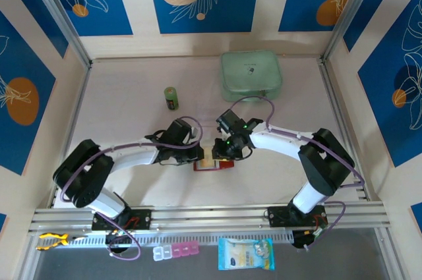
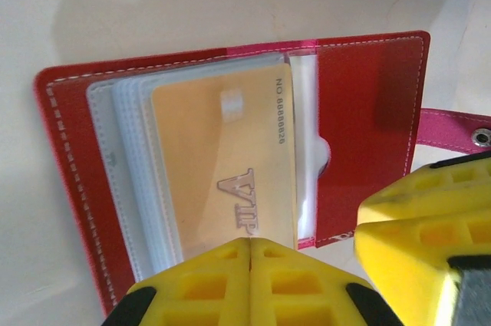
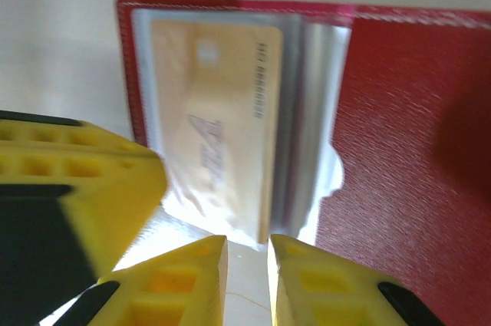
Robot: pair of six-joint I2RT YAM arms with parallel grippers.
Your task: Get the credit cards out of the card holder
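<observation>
tightly closed, left claw (image 2: 250, 248) sits at tan card (image 2: 219, 153).

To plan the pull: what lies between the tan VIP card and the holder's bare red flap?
Clear plastic pockets, their edges beside the tan VIP card, reach to the red flap; the left wrist view shows this.

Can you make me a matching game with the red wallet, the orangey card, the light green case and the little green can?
Things:
1. red folding card holder
2. tan rectangular plastic card
3. mint green zip case
4. small green cylinder

Clues:
A. standing upright
B. lying open
C. farthest back
D. has VIP written on it

Pairs: 1-B, 2-D, 3-C, 4-A
</observation>
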